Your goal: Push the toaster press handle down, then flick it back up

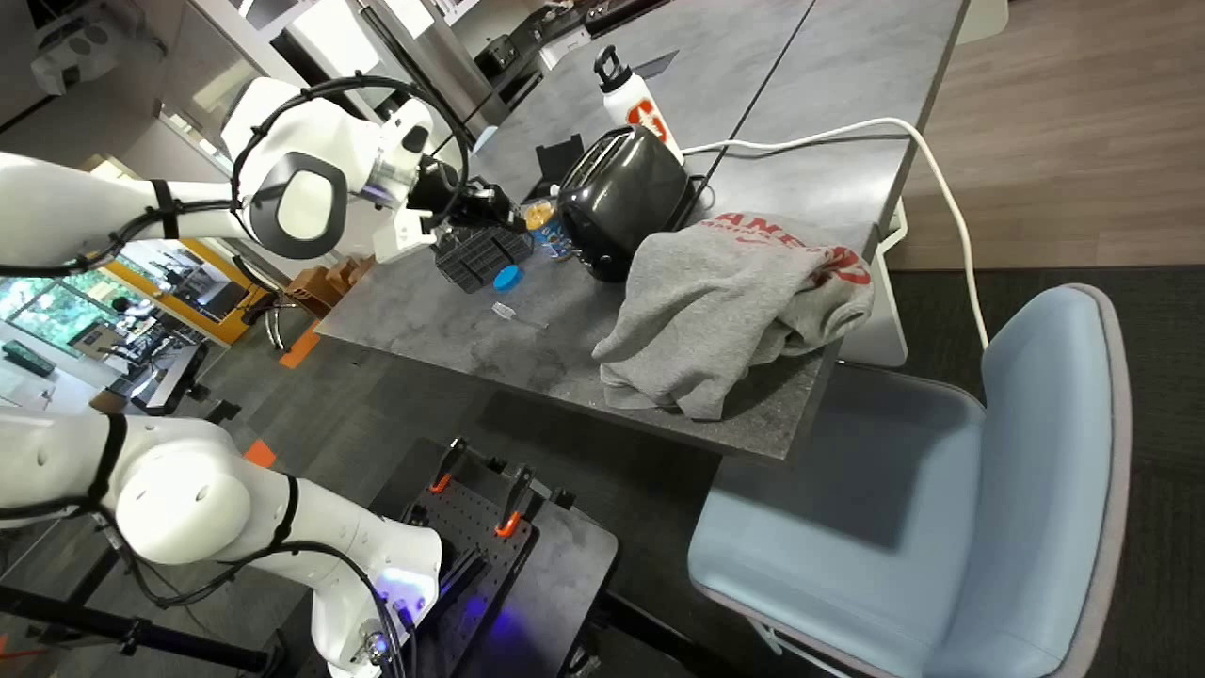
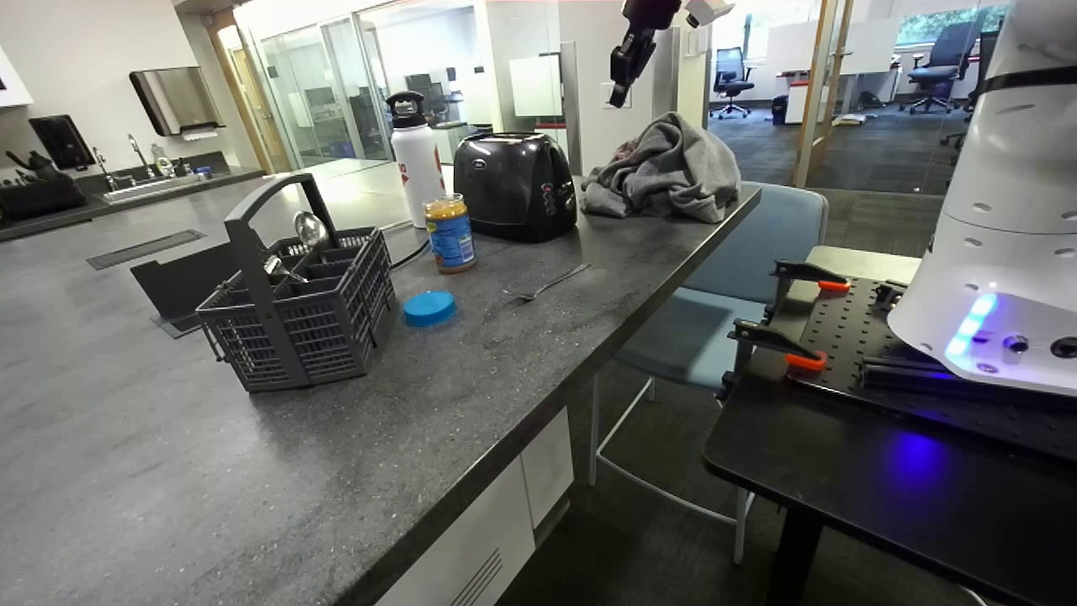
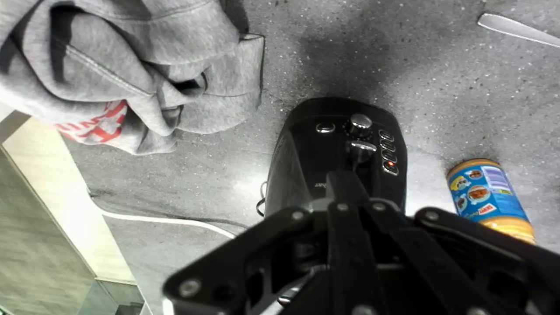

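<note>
The black toaster (image 1: 621,202) stands upright on the grey table, also in an exterior view (image 2: 509,181). In the wrist view its control face (image 3: 315,148) shows a silver knob, several buttons and one red light. The silver-edged press handle (image 3: 363,148) sits close beside the knob, apparently at the low end of its slot. My gripper (image 3: 345,179) is shut and empty, its tips pointing at the toaster's face and covering part of it. In an exterior view the gripper (image 1: 516,222) is in front of the toaster, apparently apart from it; it also shows high up in an exterior view (image 2: 621,88).
A grey sweatshirt (image 1: 734,311) lies beside the toaster. An open peanut butter jar (image 2: 452,236), a blue lid (image 2: 429,308), a fork (image 2: 547,284) and a cutlery basket (image 2: 303,311) are on its other side. A white bottle (image 1: 640,108) stands behind.
</note>
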Tool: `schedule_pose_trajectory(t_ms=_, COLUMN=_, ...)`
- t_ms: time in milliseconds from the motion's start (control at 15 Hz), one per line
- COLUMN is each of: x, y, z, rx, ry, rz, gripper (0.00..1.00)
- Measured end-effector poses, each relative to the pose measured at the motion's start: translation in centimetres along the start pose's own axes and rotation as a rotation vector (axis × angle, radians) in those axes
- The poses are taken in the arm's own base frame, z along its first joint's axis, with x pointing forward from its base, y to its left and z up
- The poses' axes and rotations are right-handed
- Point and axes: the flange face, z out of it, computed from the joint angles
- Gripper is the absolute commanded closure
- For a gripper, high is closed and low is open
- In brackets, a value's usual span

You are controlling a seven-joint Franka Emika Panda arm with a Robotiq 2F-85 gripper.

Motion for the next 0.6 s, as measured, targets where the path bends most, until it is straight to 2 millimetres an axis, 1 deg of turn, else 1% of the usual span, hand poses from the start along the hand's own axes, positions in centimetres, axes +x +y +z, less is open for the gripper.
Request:
schedule_pose_trajectory(t_ms=133, x=-0.9, y=1.3, z=1.5, rx=-0.006, ry=0.016, rz=-0.051, gripper=1.0)
schedule_pose_trajectory(t_ms=267, x=-1.6, y=2.1, z=3.3, rx=-0.002, ry=0.041, rz=-0.096, gripper=1.0)
schedule_pose_trajectory(t_ms=467, x=-2.2, y=2.1, z=5.7, rx=0.003, ry=0.061, rz=-0.142, gripper=1.0)
schedule_pose_trajectory(t_ms=600, x=-2.3, y=1.7, z=6.7, rx=0.01, ry=0.05, rz=-0.154, gripper=0.99)
